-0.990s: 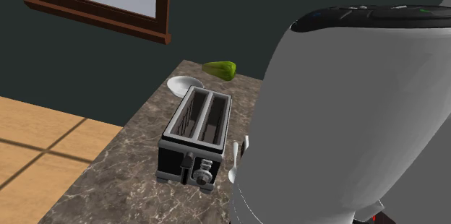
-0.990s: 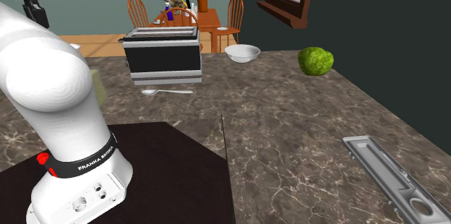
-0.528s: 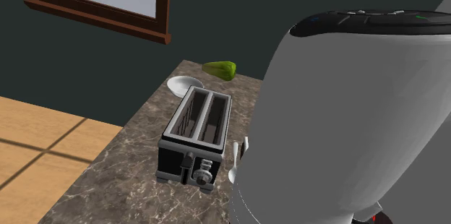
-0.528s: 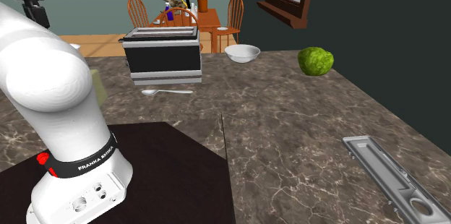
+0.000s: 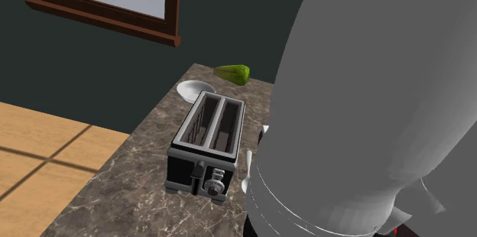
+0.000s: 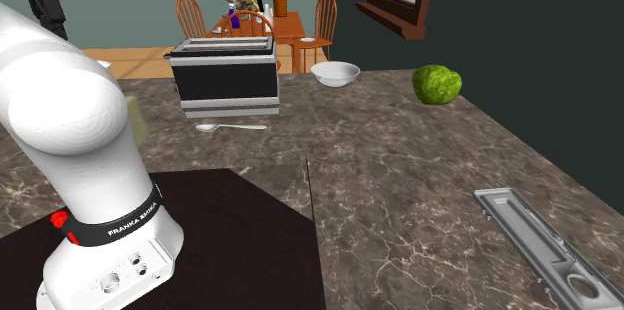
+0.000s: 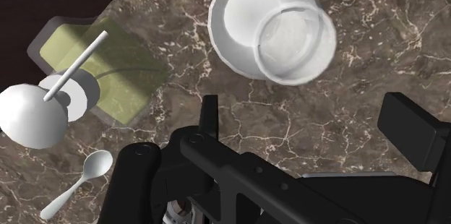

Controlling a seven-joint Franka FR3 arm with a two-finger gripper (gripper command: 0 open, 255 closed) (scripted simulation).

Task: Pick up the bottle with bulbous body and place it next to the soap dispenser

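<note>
Since the earlier frame the white arm (image 5: 359,105) has swung and now covers more of the shoulder view's right.
I see the fingers (image 7: 412,134) standing wide apart, holding nothing, above the marble surface (image 7: 347,92). The white bulbous bottle (image 7: 269,33) sits just beyond them, untouched. The soap dispenser (image 7: 101,71) is well apart from it, with a spoon (image 7: 76,186) near.
</note>
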